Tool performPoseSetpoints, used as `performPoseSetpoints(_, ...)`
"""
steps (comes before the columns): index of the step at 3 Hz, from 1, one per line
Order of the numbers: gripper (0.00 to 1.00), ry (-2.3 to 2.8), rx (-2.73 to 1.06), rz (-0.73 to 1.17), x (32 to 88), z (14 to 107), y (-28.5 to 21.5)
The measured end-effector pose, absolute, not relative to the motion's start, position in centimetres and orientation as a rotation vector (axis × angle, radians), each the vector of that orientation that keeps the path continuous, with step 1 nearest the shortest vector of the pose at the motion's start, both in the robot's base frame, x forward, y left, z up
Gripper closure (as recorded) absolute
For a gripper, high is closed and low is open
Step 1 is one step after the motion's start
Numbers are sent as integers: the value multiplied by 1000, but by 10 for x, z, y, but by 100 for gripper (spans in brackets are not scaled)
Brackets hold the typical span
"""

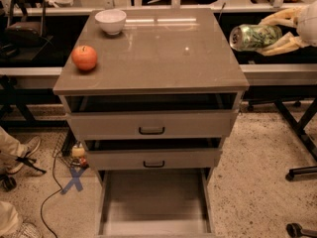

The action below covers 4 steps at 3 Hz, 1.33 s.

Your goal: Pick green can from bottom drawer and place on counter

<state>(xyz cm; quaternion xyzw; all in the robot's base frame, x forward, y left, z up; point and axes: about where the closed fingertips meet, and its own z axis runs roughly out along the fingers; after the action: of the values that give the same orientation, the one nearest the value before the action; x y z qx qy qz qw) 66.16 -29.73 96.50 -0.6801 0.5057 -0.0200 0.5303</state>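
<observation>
- A round red-orange apple (84, 57) is seen in front and to the left of a small white ceramic bowl (110, 21), the two set apart.
- Two grey drawers with dark bar handles, upper (151, 124) and lower (153, 158), are left slightly pulled out.
- A blue tape cross (74, 179) is stuck on the speckled floor (257, 182).
- A long pale bench (277, 74) is seen below the gripper (265, 35), at the upper right.

I see my end effector (276, 32) at the upper right, just off the right edge of the table (158, 63). Its pale fingers (283, 18) clamp the green can (253, 37), which hangs on its side with a silver end facing the table. An apple (84, 57) and a white bowl (110, 21) sit on the table's left side. The bottom drawer (153, 202) stands pulled out.
</observation>
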Motion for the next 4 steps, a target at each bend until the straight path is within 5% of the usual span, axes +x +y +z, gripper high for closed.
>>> performPoseSetpoints(4, 100, 1385, -1700, 204, 713, 913, -193)
